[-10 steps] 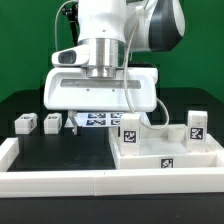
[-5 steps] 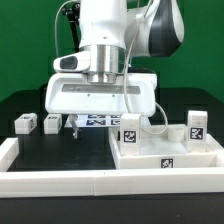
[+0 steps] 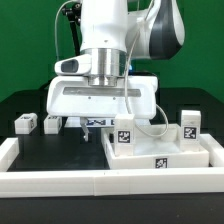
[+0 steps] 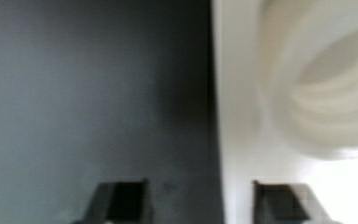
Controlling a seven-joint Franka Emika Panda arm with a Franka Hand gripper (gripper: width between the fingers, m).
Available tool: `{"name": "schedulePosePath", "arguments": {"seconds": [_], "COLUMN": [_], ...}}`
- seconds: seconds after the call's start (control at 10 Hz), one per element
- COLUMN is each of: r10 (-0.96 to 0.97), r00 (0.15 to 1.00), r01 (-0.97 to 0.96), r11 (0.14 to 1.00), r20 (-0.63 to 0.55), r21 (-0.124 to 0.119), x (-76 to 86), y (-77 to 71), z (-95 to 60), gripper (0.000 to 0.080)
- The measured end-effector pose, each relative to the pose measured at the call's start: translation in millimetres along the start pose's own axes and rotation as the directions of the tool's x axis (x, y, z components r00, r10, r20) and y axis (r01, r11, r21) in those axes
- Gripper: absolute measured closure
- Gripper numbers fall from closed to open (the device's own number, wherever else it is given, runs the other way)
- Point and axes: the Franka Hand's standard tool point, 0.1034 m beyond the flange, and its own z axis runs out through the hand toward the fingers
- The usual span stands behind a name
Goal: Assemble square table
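Observation:
The square table's white slab (image 3: 165,152) lies at the exterior view's right, with two marker-tagged leg blocks (image 3: 127,133) (image 3: 190,122) standing on it. Two more leg blocks (image 3: 25,123) (image 3: 52,123) rest on the black table at the left. My gripper (image 3: 100,122) hangs low at the slab's far left corner. In the wrist view the gripper (image 4: 202,200) straddles the slab's rim (image 4: 238,110): one finger (image 4: 123,200) is over the dark table, the other over the white slab. The jaws are narrowed on that rim.
A long low white barrier wall (image 3: 90,182) runs along the front, turning back at the left. The marker board (image 3: 95,121) lies under the gripper, mostly hidden. The arm's wide white body (image 3: 100,95) blocks the middle of the scene.
The jaws have narrowed onto the slab's rim. The slab and the two blocks on it have shifted a little toward the exterior view's left.

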Motion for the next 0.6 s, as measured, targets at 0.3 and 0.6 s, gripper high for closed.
{"name": "schedulePosePath", "arguments": {"seconds": [0.3, 0.6], "r10": [0.007, 0.007], "r00": [1.0, 1.0], "r01": [-0.007, -0.007], "r11": [1.0, 1.0], "r20": [-0.003, -0.003], "r21": [-0.002, -0.002], "x": [1.2, 1.2], "y": [1.2, 1.3], "z": [-0.3, -0.2], "gripper": [0.0741, 0.0741]}}
